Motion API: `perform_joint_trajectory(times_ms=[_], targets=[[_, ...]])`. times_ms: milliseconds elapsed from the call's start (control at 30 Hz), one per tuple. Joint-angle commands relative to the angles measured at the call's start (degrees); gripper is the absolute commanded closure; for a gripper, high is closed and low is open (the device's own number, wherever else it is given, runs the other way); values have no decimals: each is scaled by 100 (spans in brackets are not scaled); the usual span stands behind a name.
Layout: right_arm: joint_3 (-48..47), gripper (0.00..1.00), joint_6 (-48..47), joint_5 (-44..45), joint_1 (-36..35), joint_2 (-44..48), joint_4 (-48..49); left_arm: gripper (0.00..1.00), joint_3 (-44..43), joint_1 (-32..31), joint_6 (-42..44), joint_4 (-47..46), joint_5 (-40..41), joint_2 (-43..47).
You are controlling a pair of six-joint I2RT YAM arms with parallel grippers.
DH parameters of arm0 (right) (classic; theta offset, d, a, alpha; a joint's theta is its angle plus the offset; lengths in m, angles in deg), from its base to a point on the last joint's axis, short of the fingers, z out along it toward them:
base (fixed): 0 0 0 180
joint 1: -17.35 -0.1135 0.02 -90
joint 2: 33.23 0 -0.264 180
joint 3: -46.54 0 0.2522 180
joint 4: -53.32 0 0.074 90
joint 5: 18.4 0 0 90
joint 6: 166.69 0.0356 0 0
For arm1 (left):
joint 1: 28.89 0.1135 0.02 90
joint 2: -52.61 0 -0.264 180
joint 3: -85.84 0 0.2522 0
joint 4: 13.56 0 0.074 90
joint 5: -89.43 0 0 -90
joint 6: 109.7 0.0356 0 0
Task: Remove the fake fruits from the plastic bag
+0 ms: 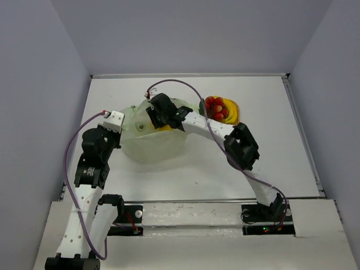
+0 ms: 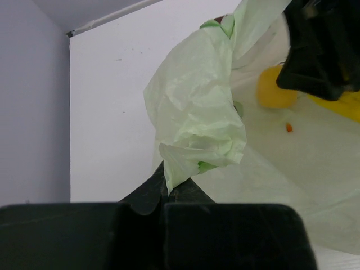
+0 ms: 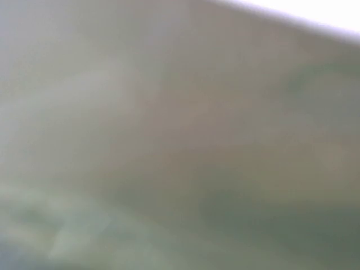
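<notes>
Left wrist shows left gripper (image 2: 166, 194) pinching bunched, crinkly, translucent pale-green plastic bag (image 2: 194, 112)

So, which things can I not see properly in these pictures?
- Right wrist view: only pale blur, probably plastic bag film close to the camera.
- Right gripper: fingertips hidden under its own body in the top view, cut off by the edge in the left wrist view; open or shut unknown.
- Yellow fruit inside the bag: partly behind that gripper; type unclear.
</notes>
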Motion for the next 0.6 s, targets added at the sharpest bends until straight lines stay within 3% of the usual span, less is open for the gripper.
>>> perform_joint_trajectory(times_ms=[0,233,567], targets=[[530,62,-448,-1044,16,1443,456,100,-62,21,-287,-373,367,-169],[1304,57,-554,-1863,16,2314,491,100,-185,21,-384,-461,455,-336],[1191,61,-273,-2549,16,2683,596,100,-230,21,-357,-435,446,-284]])
